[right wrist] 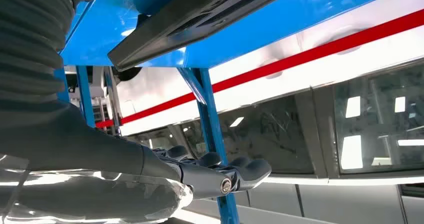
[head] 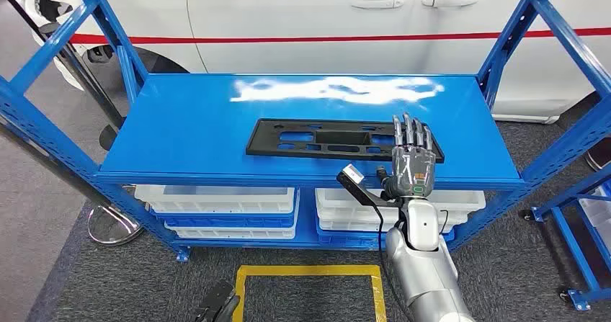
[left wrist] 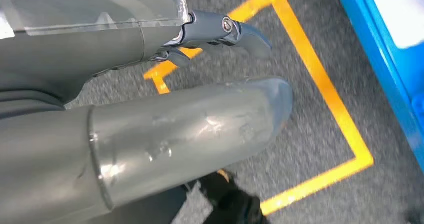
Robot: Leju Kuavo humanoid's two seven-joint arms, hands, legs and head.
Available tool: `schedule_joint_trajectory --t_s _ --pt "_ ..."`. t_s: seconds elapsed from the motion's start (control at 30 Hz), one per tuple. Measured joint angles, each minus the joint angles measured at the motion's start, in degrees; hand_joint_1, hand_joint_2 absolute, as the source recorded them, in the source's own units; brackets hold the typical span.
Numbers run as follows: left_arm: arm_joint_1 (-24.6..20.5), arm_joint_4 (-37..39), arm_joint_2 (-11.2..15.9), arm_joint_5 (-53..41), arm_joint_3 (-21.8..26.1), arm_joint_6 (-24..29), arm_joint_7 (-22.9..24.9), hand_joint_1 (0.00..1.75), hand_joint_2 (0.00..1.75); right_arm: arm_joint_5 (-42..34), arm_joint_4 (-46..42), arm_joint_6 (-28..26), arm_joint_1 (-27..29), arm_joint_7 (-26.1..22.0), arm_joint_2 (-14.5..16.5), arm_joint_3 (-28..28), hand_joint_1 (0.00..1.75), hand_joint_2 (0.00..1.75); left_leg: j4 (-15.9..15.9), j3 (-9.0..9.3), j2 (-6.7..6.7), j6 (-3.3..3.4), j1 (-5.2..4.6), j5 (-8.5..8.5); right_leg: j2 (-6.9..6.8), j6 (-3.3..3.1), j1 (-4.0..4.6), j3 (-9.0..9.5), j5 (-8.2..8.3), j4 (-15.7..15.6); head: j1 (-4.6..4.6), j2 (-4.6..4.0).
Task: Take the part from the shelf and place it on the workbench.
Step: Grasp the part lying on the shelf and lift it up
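In the head view, the part [head: 344, 139], a flat black panel with cutouts, is lying in the middle of the frame on the blue shelf [head: 180, 131], near its front edge. The right hand [head: 411, 160] is reaching up from the lower right, its fingers straight, slightly apart and holding nothing, their tips lying over the part's right end. I cannot tell whether they are touching it or hovering just above. White bins [head: 216, 199] are sitting on the level below, and a white car [head: 302, 19] is filling the top of the frame. A yellow floor marking [head: 310, 271] is showing at the bottom.

In the left wrist view, the left hand [left wrist: 220, 33] is hanging over grey carpet and the yellow marking, with the thumb and fingers apart and nothing between them.

In the right wrist view, the right hand is entering from the left, fingers extended, with the part's edge and the shelf in the upper left.

As I judge it, the risk is a weak grip: the part is thin and flat, so fingers coming from above could slide over it or push it back. Grabbed at one end only, the long panel could droop, twist and slip, or catch the shelf's upright.

The part's right end is partly hidden behind the fingers, and the workbench is nowhere to be made out.
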Motion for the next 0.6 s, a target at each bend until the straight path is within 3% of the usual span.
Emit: schedule_joint_trajectory --t_s 0.07,0.13,0.17,0.2,0.23,0.27,0.33,0.4,0.5,0.53,0.6 --pt "0.0 0.0 0.0 0.0 0.0 0.0 0.0 0.00 0.00 0.0 0.1 0.0 0.0 0.1 0.0 0.5 0.00 1.75 3.9 -1.79 0.00 -0.11 0.01 -2.01 -0.02 -0.15 0.09 -0.03 -0.01 0.0 0.00 0.00" --pt "0.1 0.0 0.0 0.0 0.0 0.0 0.0 0.00 0.00 0.0 0.5 0.0 0.0 0.3 -0.2 1.2 0.00 1.75 10.8 -5.09 0.01 -0.22 0.02 -4.84 -0.06 -0.35 0.30 -0.08 -0.05 0.0 0.00 0.00" --pt "0.2 0.0 0.0 0.0 0.0 0.0 0.0 0.00 0.00 0.0 0.7 0.0 0.0 0.4 -0.3 1.5 0.00 1.75 12.4 -5.96 0.01 -0.15 0.01 -4.96 -0.06 -0.39 0.41 -0.07 -0.07 0.0 0.00 0.00" --pt "0.2 0.0 0.0 0.0 0.0 0.0 0.0 0.00 0.00 0.0 0.9 0.0 0.0 0.5 -0.4 1.7 0.00 1.75 12.0 -5.86 0.01 0.01 0.00 -4.06 -0.03 -0.42 0.51 -0.05 -0.09 0.1 0.00 0.00" --pt "0.2 0.0 0.0 0.0 0.0 0.0 0.0 0.00 0.00 0.0 1.0 0.0 0.1 0.5 -0.5 1.9 0.00 1.75 9.5 -4.70 0.01 0.28 -0.04 -2.25 0.00 -0.43 0.60 0.03 -0.11 0.1 0.00 0.00" --pt "0.2 0.0 0.0 0.1 0.0 0.0 0.0 0.00 0.00 0.0 1.1 0.0 0.0 0.5 -0.5 2.2 0.00 1.75 5.5 -2.84 0.01 0.67 -0.12 -0.18 0.02 -0.43 0.68 0.12 -0.13 0.1 0.01 0.00" --pt "0.0 0.0 0.0 0.1 0.0 0.0 0.0 0.00 0.00 0.0 1.3 0.0 -0.1 0.6 -0.6 2.6 0.00 1.75 -1.1 0.26 0.03 1.33 -0.45 2.13 0.03 -0.20 0.84 0.17 -0.14 0.1 0.02 0.00" --pt "0.0 0.0 0.0 0.1 0.0 0.0 0.0 0.00 0.00 0.0 1.5 0.0 -0.1 0.8 -0.7 3.0 0.00 1.75 -2.9 1.08 0.03 1.64 -0.84 2.28 0.01 0.34 0.77 0.10 -0.04 -0.1 0.01 0.00" --pt "-0.1 0.0 0.0 0.1 0.0 0.1 0.0 0.00 0.00 0.0 1.8 0.0 -0.2 1.2 -0.8 3.4 0.00 1.75 -4.1 1.55 0.03 2.38 -0.62 2.99 -0.04 1.31 0.60 -0.04 -0.49 0.5 0.03 0.00" --pt "-0.1 0.0 0.0 0.1 0.0 0.1 0.0 0.00 0.00 0.0 1.9 0.0 -0.3 1.2 -0.9 3.5 0.00 1.75 -4.5 1.73 0.06 2.68 -0.46 3.26 -0.05 1.53 0.60 -0.74 -1.52 2.0 0.04 0.00" --pt "-0.2 0.0 0.0 0.1 0.0 0.1 0.0 0.00 0.00 0.0 2.1 0.0 -0.4 1.3 -1.1 3.6 0.00 1.75 -4.8 1.79 0.10 3.00 -0.39 3.45 -0.07 1.87 0.46 -3.91 -4.96 8.6 0.08 0.00"
